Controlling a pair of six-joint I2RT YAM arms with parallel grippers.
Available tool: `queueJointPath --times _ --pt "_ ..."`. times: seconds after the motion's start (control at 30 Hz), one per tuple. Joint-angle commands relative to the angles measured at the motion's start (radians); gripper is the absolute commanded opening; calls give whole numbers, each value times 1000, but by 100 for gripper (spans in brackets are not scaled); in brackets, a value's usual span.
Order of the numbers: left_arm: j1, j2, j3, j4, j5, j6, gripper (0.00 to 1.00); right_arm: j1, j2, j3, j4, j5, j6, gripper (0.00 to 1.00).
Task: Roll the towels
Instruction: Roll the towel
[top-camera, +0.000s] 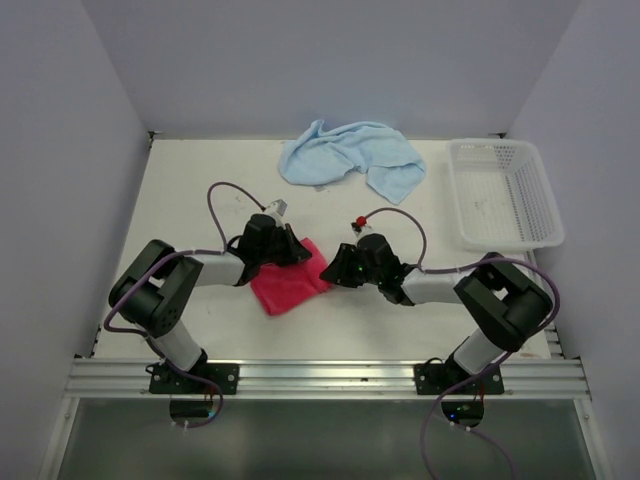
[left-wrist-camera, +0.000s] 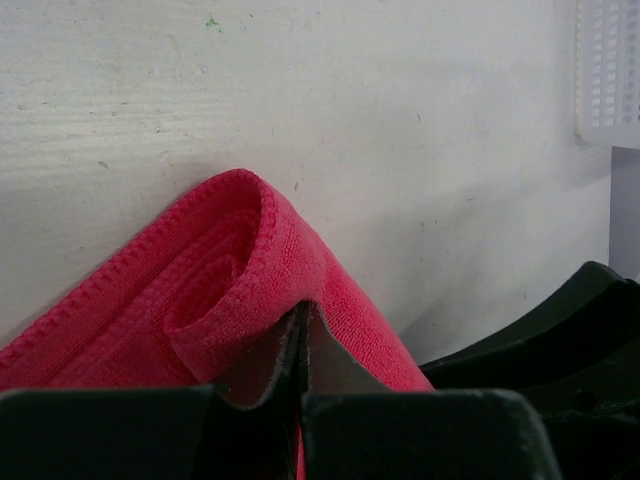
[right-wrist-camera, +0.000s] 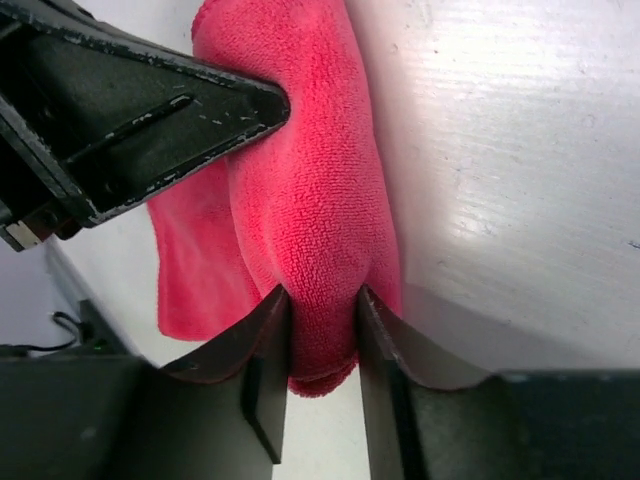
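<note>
The red-pink towel (top-camera: 285, 288) lies on the white table (top-camera: 200, 170), a little left of the middle and closer to the near edge than the far one. Both arms reach in over it. From above, the gripper bodies cover much of the cloth, and only its near left part shows flat.

The left gripper (left-wrist-camera: 303, 325) has its jaws pressed together. In its wrist view a sliver of red shows between them, so it pinches a thin layer of the towel. Just beyond the fingertips the cloth curls over into a loose roll with a stitched hem. The lower part of that roll is hidden behind the fingers.

The right gripper (right-wrist-camera: 322, 300) clamps the rolled end of the same towel, with both fingers (right-wrist-camera: 265, 340) touching and denting the cloth on either side. The tip of the roll pokes out below them. A black wedge of the left gripper crosses the upper left of that view and hides part of the towel.

The light blue towel (top-camera: 350, 158) sits crumpled and unrolled at the middle of the far edge, well apart from both grippers. The white mesh basket (top-camera: 505, 200) stands at the far right corner. In the left wrist view only one corner of it shows, cut off by the frame.
</note>
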Motion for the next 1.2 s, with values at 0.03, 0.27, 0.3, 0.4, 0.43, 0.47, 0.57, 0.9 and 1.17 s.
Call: queueJointPath --times 0.03,0.27,0.3,0.4,0.43,0.47,0.57,0.9,1.17 --pt "22 3 -38 -92 -66 33 0 81 -72 96 -268 182 -169 24" --pt "22 -33 -18 -124 -63 39 0 190 -115 191 -443 437 -318 0" --pt "22 -40 -12 -143 -63 43 0 198 -121 194 -457 502 -353 0" --pt "22 -69 19 -186 -77 54 0 235 -133 214 -518 624 -428 0" --pt "22 -83 28 -190 -76 56 0 247 -140 225 -544 649 -450 0" --pt "22 -91 33 -197 -71 56 0 268 -144 229 -555 679 -470 0" --pt "22 -122 45 -212 -54 57 0 310 -155 242 -581 771 -554 0" --pt "22 -209 82 -220 -11 24 0 445 -75 275 -580 965 -706 0" --pt "19 -208 88 -186 33 4 0 565 40 311 -578 1057 -728 0"
